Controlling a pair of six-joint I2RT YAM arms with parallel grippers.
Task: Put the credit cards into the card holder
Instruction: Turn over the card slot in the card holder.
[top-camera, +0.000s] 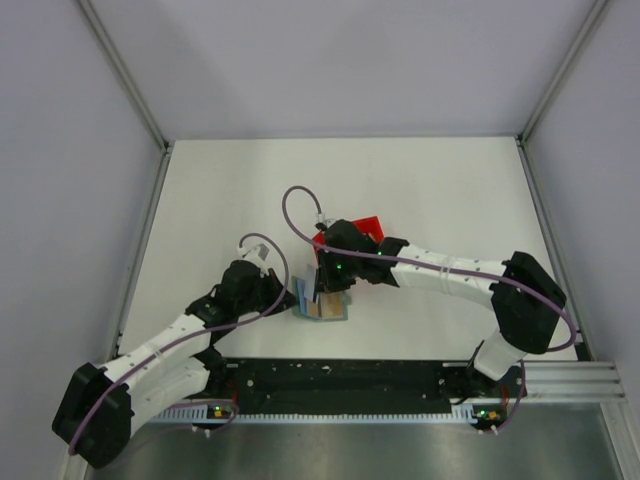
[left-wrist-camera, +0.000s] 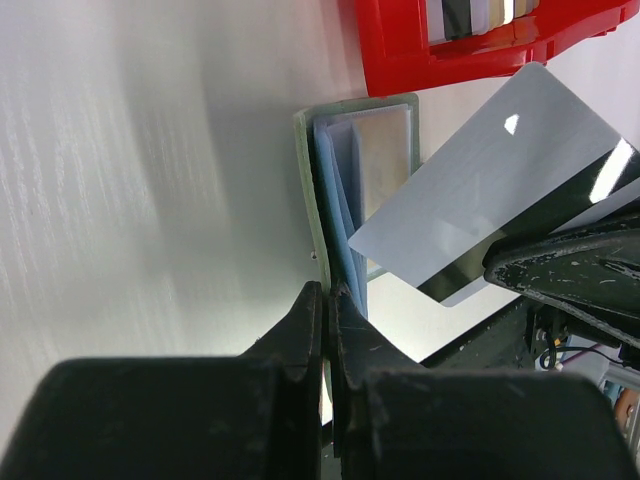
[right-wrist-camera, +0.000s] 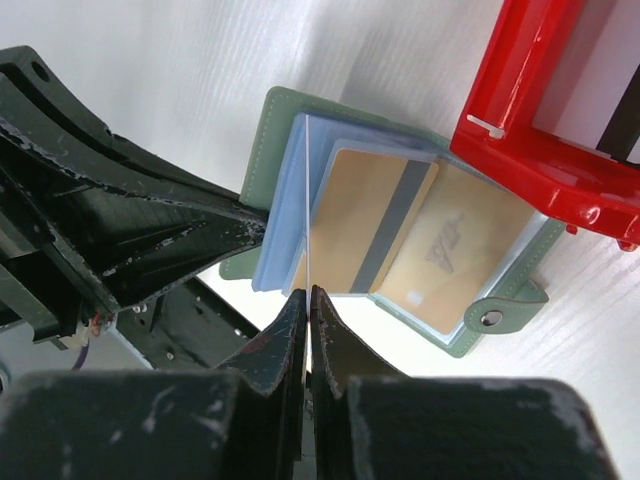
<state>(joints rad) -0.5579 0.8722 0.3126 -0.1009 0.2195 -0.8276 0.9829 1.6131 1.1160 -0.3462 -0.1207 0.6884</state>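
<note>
Now pinching the whitish card (left-wrist-camera: 490, 190) in the right gripper (right-wrist-camera: 306, 300), clamped on the card's near edge, with the card standing on edge over the open holder (right-wrist-camera: 265, 130). Holding the grey-green cover (left-wrist-camera: 306, 170) with the left gripper (left-wrist-camera: 325, 300), shut on the cover's near end, at the side of the holder away from the red bin (right-wrist-camera: 560, 130). Held up off the tabletop (top-camera: 230, 200) at the left gripper's end, spread like a book, with the bin at the holder's far corner, touching or just beside it; cannot tell which. Showing two tan cards (right-wrist-camera: 375, 215), one in the clear pocket on the holder's bin-side half and one on the left gripper's half. Judged as mid-insertion, with the card's free edge pointing straight away from the right gripper, over the blue sleeves (right-wrist-camera: 280, 210) at the holder's fold, and its plane roughly in line with them. Hard to tell whether between two sleeves or just above them. Probably calls for a straight push along the card's own plane by the right arm, the nearer one, with the cover held opposite.
</note>
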